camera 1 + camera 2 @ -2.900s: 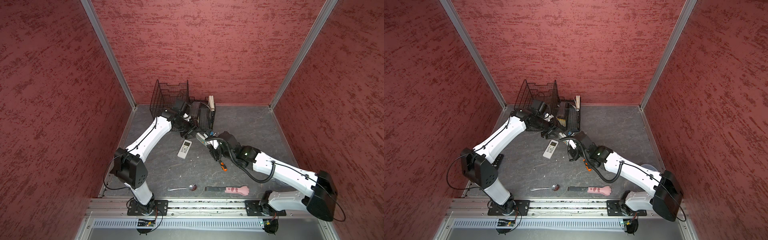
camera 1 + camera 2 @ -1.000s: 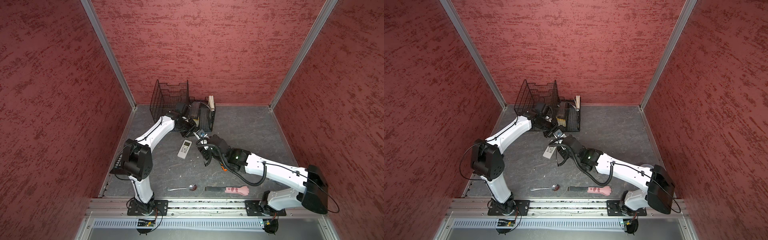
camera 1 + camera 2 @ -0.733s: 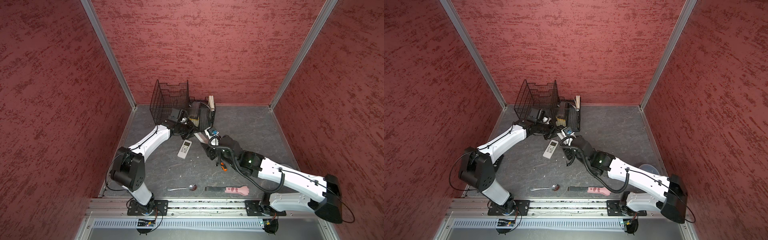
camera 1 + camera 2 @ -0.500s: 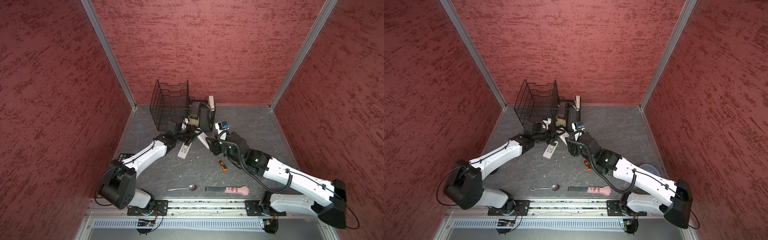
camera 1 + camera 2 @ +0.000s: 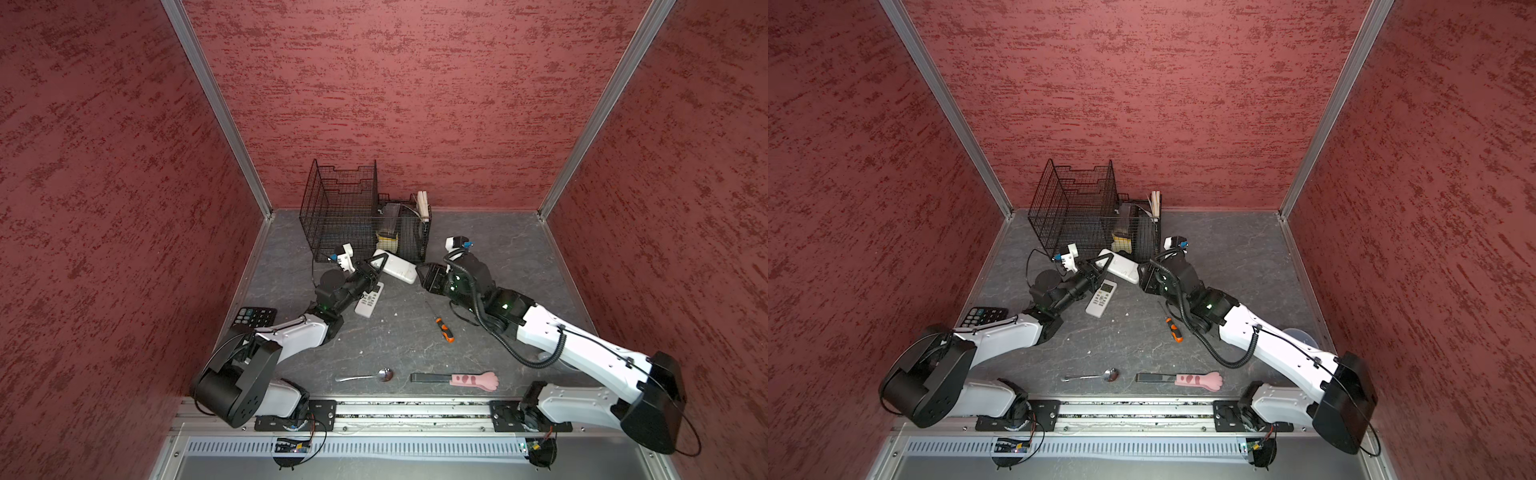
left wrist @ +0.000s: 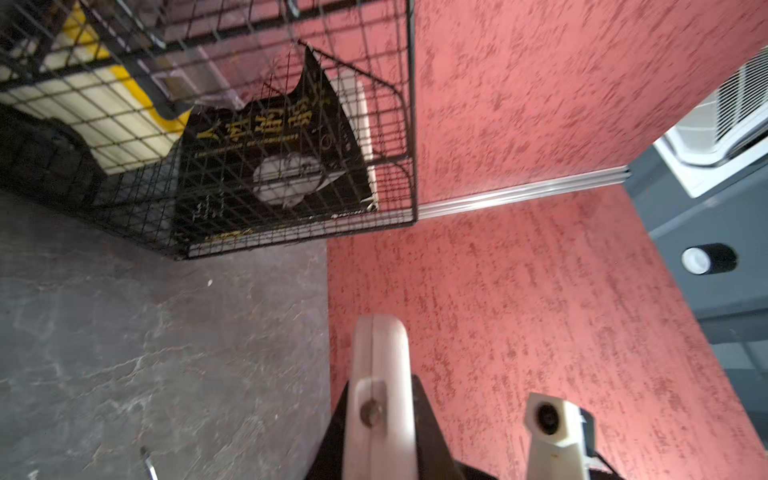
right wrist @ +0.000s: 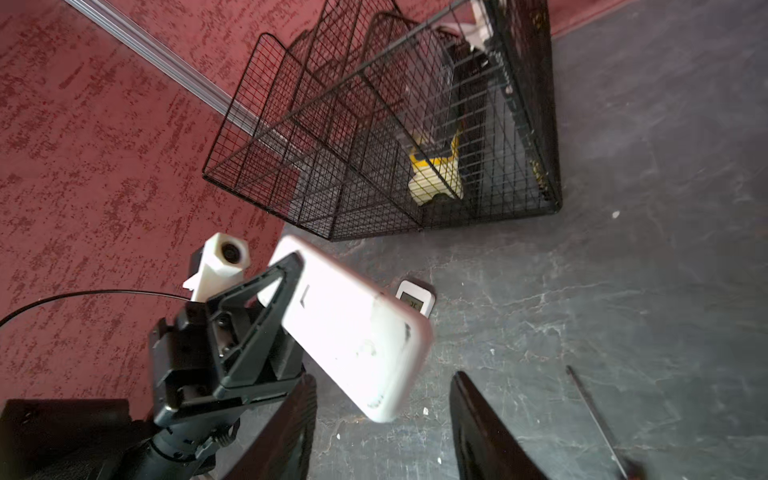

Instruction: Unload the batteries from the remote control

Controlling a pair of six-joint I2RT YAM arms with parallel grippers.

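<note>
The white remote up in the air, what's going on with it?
The left tool is shut on one end of the white remote, holding it off the table, its plain back showing in the right wrist view. The right tool is open at the free end, not gripping. A second remote and the screwdriver lie on the table. No batteries are visible.

2x remote (image 5: 395, 267) (image 5: 369, 300), 1x spoon (image 5: 366, 377), 1x scrdrvr (image 5: 441, 324)

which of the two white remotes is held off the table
The plain-backed remote clamped in the left hand; the other remote lies flat on the table, buttons up.
</note>
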